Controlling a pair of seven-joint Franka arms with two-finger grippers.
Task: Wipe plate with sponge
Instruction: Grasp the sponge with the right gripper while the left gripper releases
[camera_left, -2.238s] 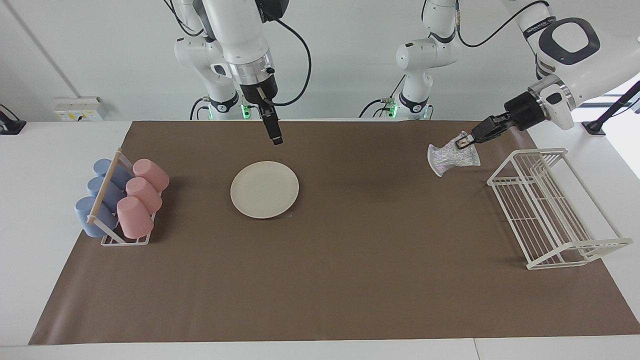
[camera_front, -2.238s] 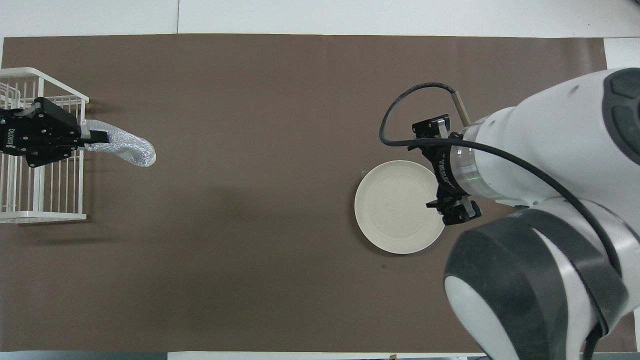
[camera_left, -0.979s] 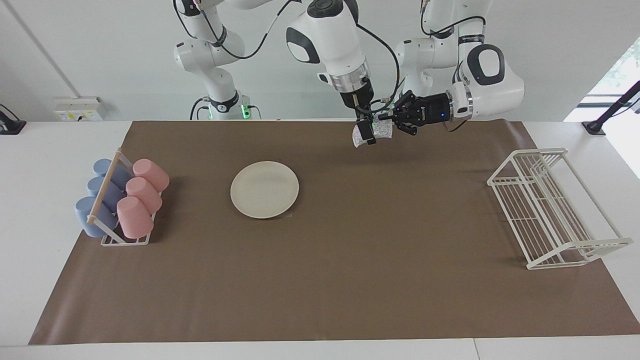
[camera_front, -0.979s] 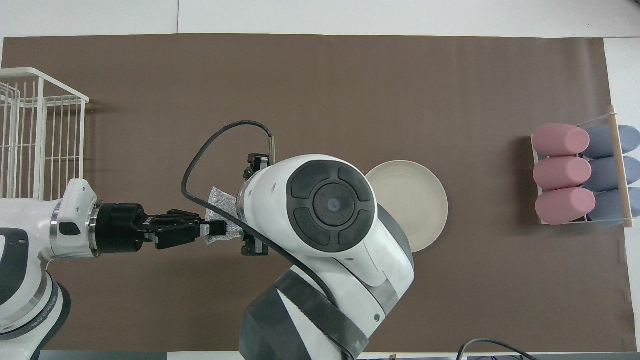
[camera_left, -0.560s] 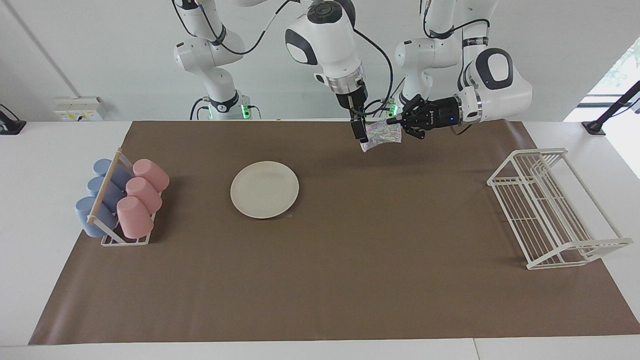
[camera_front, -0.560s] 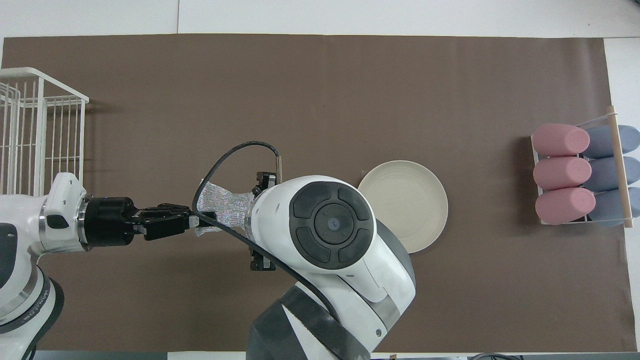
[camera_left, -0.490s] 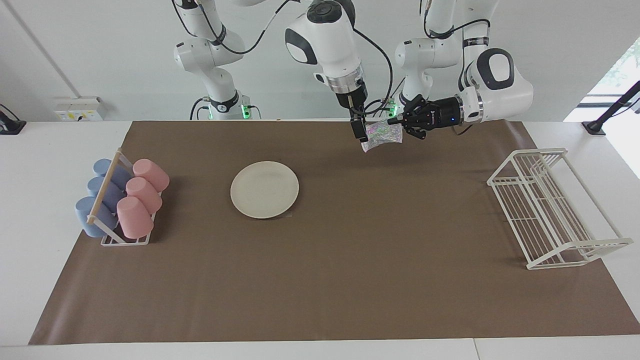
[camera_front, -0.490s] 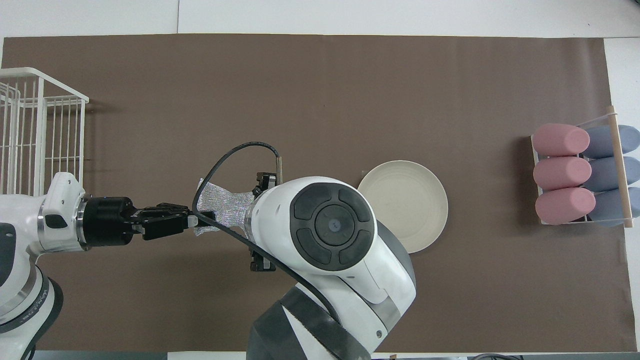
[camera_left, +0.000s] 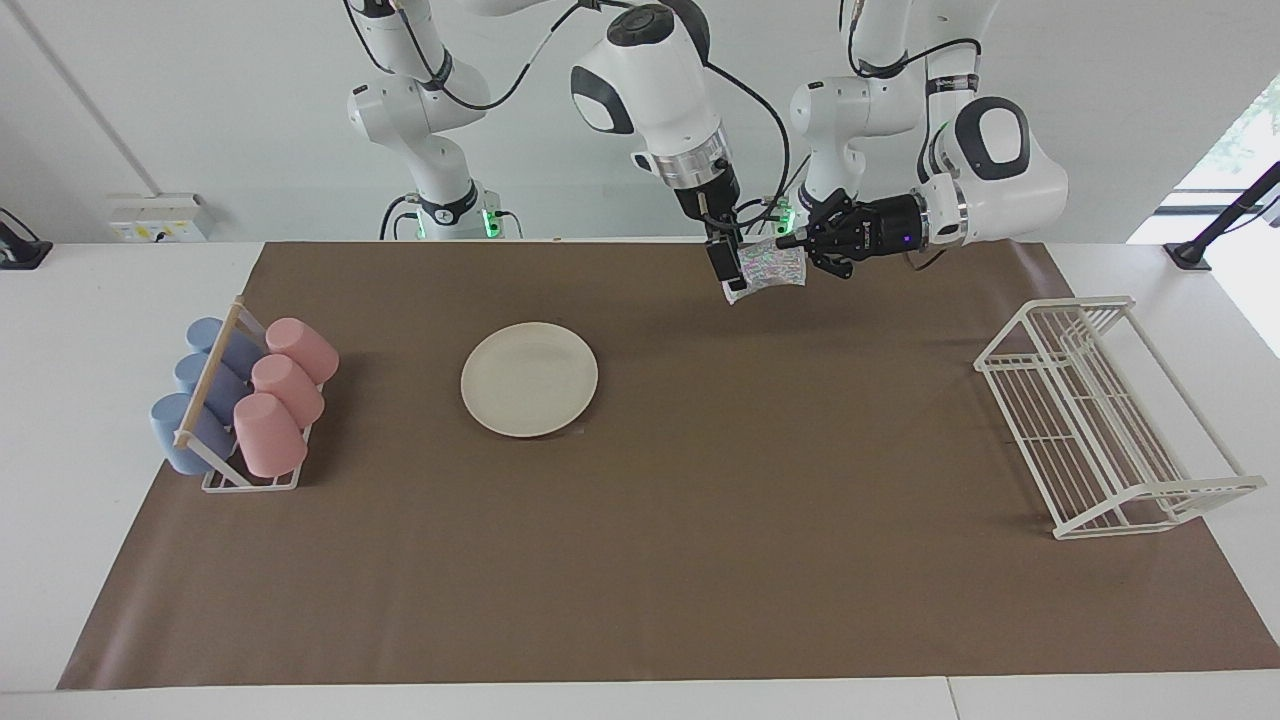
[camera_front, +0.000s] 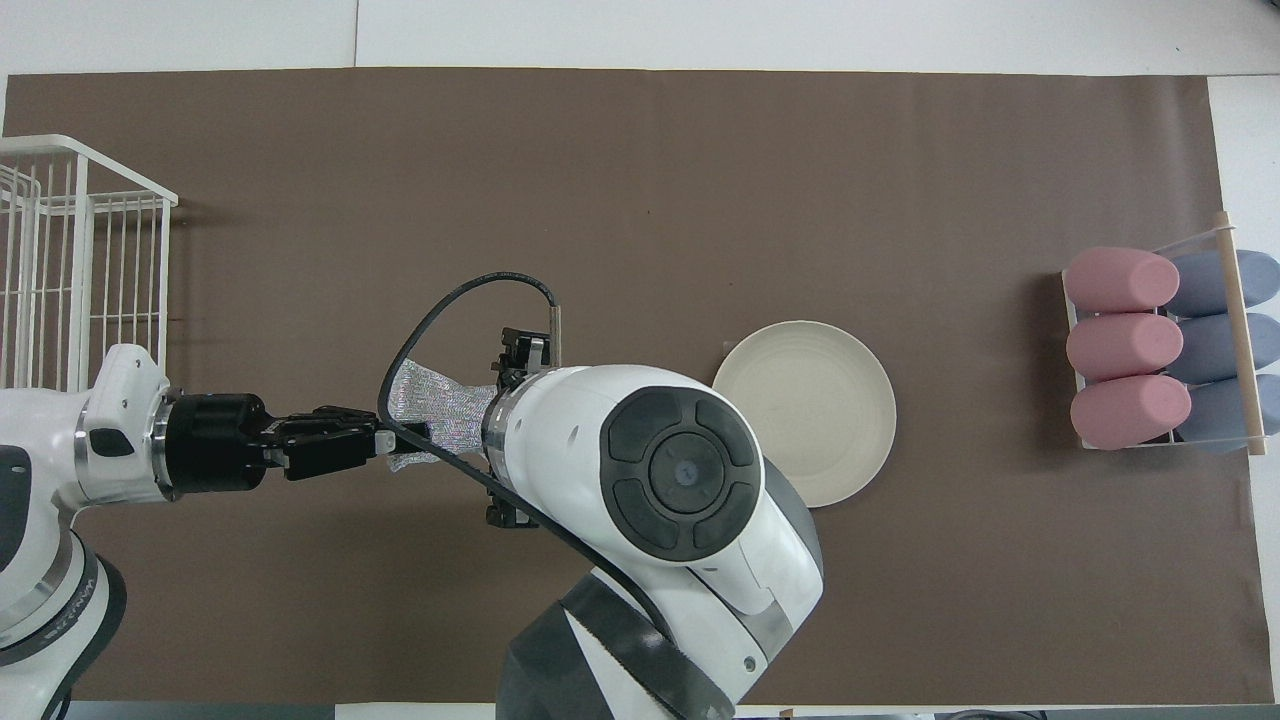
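Handover step: sponge (camera_left: 768, 267), upper centre of frame, pinched by left claw (camera_left: 795, 240); right claw (camera_left: 728, 268) spread around it. Next: right must close, then carry to plate (camera_left: 529, 379).

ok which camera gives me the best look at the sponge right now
The overhead view. There the sponge hangs in the air, pinched by the left hand, with the right hand at its other end. In the facing view it looks smaller and the hands cover part of it.

Robotics lab staged as a dishwashing station

Two white arms are being seen mounted at the top of the frame, over a brown mat (camera_left: 650, 560) on a white table (camera_left: 60, 420), against bare white walls with trailing cables.
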